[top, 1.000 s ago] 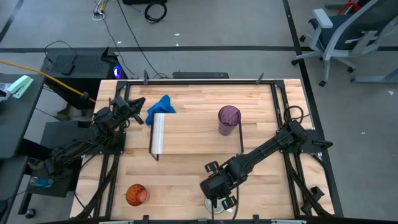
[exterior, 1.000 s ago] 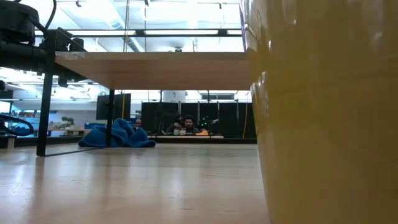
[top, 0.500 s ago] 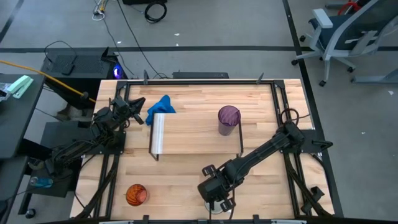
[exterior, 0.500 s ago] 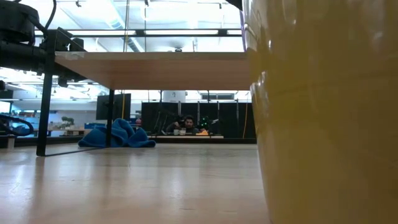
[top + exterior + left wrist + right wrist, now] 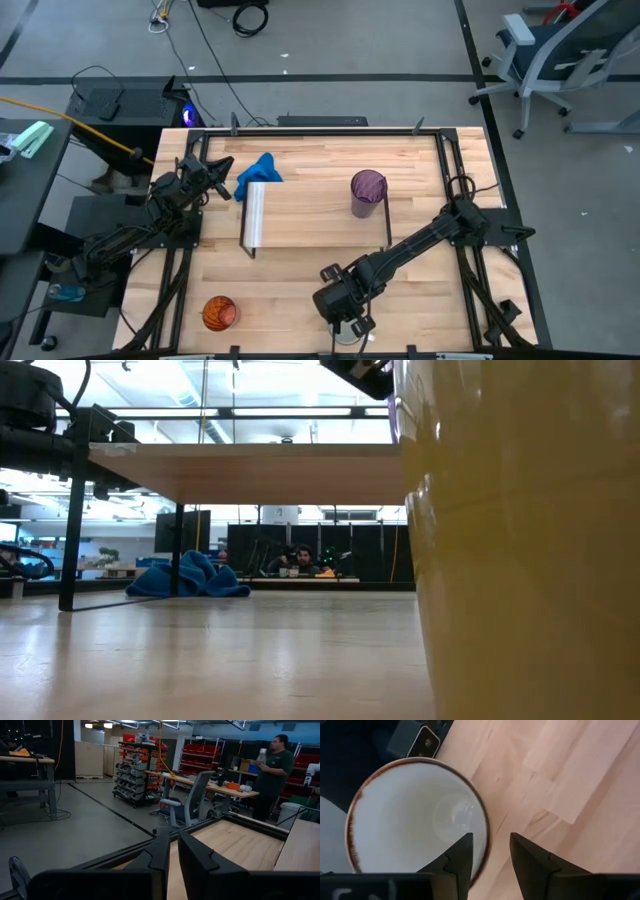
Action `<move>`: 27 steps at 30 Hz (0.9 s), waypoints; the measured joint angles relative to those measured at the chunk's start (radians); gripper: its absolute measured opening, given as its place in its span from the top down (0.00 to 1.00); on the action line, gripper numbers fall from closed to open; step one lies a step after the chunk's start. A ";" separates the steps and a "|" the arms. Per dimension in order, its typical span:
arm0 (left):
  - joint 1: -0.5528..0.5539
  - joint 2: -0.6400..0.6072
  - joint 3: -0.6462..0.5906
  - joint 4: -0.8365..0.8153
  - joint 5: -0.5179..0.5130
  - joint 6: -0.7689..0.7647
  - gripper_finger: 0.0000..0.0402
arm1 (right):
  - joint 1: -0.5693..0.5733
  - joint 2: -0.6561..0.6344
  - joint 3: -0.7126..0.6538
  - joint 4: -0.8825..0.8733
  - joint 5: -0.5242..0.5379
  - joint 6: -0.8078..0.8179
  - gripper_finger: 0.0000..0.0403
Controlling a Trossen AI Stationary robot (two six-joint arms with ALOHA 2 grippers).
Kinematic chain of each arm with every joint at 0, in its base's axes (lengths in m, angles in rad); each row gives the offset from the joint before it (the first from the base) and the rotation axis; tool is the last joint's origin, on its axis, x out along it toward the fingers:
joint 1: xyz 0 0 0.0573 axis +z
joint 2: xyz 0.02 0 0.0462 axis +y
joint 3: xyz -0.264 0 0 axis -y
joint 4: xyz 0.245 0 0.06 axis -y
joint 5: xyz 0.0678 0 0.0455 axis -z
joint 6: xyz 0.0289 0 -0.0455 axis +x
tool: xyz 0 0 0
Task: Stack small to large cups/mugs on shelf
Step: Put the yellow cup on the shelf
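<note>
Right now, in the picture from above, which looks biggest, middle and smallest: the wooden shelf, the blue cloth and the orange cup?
1. The low light-wood shelf, easily largest.
2 and 3. The crumpled blue cloth and the small orange see-through cup look about alike in this view, so I won't rank them.

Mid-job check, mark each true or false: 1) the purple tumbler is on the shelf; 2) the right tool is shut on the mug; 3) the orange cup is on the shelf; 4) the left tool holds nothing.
1) True: the purple tumbler stands on the shelf.
2) False: the right tool is open above the white mug's rim.
3) False: the orange cup is on the tabletop, front left.
4) True: the left tool is empty.
</note>
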 joint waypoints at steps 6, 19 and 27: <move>0.000 0.000 0.000 0.000 0.000 0.000 0.88 | -0.011 0.000 0.000 0.014 -0.001 -0.023 0.66; 0.000 0.000 0.000 0.000 0.000 0.010 0.89 | -0.007 0.000 -0.001 0.031 -0.028 -0.023 0.70; 0.000 0.000 0.000 0.000 0.000 0.010 0.89 | -0.007 0.000 -0.001 0.029 -0.029 -0.009 0.75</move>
